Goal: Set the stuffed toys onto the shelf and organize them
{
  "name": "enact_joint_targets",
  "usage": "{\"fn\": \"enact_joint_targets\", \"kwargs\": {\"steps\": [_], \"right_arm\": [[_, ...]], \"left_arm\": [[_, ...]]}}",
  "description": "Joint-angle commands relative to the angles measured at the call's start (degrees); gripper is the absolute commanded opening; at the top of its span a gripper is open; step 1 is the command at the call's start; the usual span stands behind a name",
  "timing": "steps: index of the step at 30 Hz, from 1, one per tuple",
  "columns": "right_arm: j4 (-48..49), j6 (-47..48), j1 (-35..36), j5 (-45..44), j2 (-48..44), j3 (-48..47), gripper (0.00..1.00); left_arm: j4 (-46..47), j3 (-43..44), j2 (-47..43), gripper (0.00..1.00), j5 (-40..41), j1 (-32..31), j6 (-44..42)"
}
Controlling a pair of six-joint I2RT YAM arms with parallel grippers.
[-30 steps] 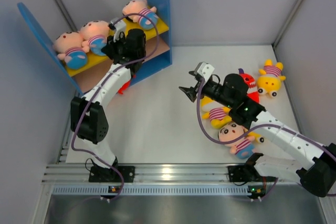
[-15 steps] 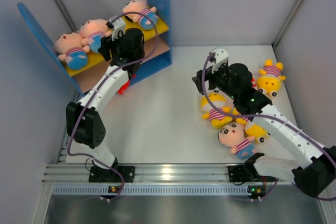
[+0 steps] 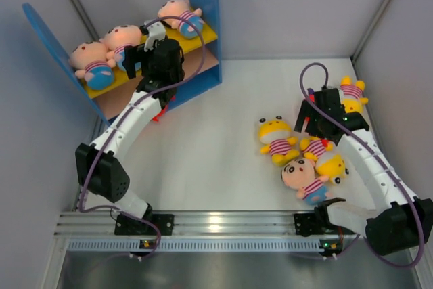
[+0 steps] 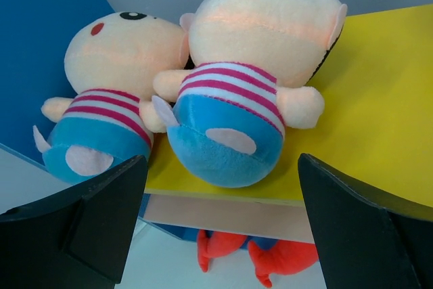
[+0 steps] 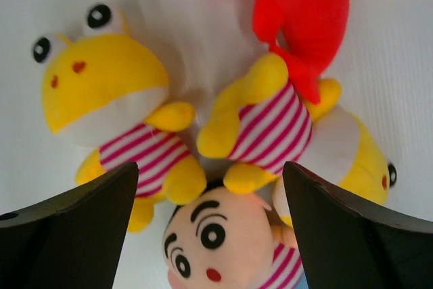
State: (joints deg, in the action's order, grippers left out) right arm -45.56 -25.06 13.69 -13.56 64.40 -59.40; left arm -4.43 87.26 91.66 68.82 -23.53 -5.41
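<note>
The shelf (image 3: 203, 11) stands in the upper left of the top view, and 3 pink-faced dolls lie on its yellow upper board (image 3: 206, 34): 1 at the left end (image 3: 90, 64), 1 touching it (image 3: 122, 40), and 1 apart at the right end (image 3: 179, 15), all where they were 1.0 s ago. The left arm (image 3: 135, 109) has stretched a little further up toward the board, its elbow dropping toward the lower left. In the left wrist view the left jaws are spread wide and hold nothing, the 2 touching dolls (image 4: 237, 99) (image 4: 108, 106) lying on the board between and beyond them, with a red toy (image 4: 260, 258) showing below the board's edge. The right arm (image 3: 369, 160) has changed most: 1.0 s ago its wrist pointed left at mid-frame, and it has since swung to the right side of the desk (image 3: 216, 147), above the loose pile. A yellow creature (image 3: 274, 137) that it partly covered now lies in full view, beside a second yellow one (image 3: 328, 164) and a pink-faced doll (image 3: 303, 181); a third yellow creature (image 3: 352, 96) lies at the far right. The right wrist view shows the right jaws wide and empty over these toys, with a red monster (image 5: 298, 5) at the top edge.
</note>
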Motion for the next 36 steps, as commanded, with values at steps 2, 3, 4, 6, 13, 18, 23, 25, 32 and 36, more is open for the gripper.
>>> {"fn": "enact_joint_targets", "kwargs": {"steps": [2,3,4,6,13,18,23,25,32,36], "right_arm": [[-20.34,-11.05,-0.16,-3.05,-0.5,-2.49,0.88],[-21.23,-11.85,0.1,-2.7,-1.38,-1.78,0.88],[-21.41,-13.33,0.19,-1.04,-3.91,-0.73,0.88],[-20.54,-15.01,0.72,1.68,-6.99,3.4,0.88],[-13.78,-21.6,3.09,11.72,-14.75,16.92,0.85],[-5.78,-21.17,4.15,13.29,-9.31,22.83,0.76],[-3.48,-18.8,5.9,14.27,-8.32,21.08,0.01],[-5.75,-18.97,7.04,11.98,-9.73,18.89,0.0],[-9.98,-21.78,14.24,11.45,-8.07,5.89,0.0],[-5.36,-23.54,22.58,13.19,-0.97,-3.25,0.0]], "left_arm": [[0.91,-1.39,-4.99,0.99,-2.46,-0.2,-3.64],[1.0,-1.66,-5.87,0.99,-2.81,-0.2,-3.99],[1.0,-1.92,-6.31,0.99,-3.51,-0.29,-4.26],[0.91,-2.36,-7.8,0.99,-4.39,-0.73,-5.57],[-1.36,-5.08,-12.9,0.99,-8.42,-4.94,-9.62],[-9.26,-4.82,-16.77,0.99,-17.89,-6.09,-9.01],[-29.26,-5.17,-22.47,0.97,-42.84,-6.18,-7.16],[-35.27,-6.14,-23.54,0.94,-58.18,-6.18,-7.6],[-46.63,-10.45,-26.62,0.88,-88.22,-6.18,-8.83],[-46.9,-9.14,-26.27,0.99,-89.92,-6.18,-8.12]]}}
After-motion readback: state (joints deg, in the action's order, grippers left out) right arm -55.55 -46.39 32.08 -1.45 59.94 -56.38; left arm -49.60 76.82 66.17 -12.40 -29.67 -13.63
